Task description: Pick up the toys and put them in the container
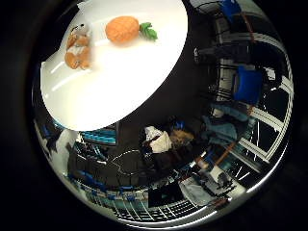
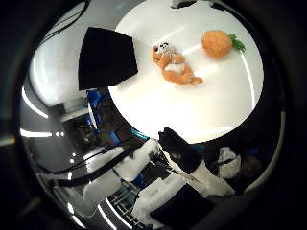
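The desk [image 2: 201, 110] is plain glossy white. The plush animal [image 2: 173, 64] is orange with a pale cream belly and a white face with dark patches around the eyes. The pineapple toy [image 1: 124, 29] is orange with a faint criss-cross texture and green leaves. The container [image 2: 106, 57] is solid black. The robot hand [image 2: 184, 163] shows black and white.

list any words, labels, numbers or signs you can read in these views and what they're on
None can be read.
The orange pineapple toy, the orange and white plush animal and the black container on the white table show no print.
The screens and clutter in the room beyond are too small and blurred to read.
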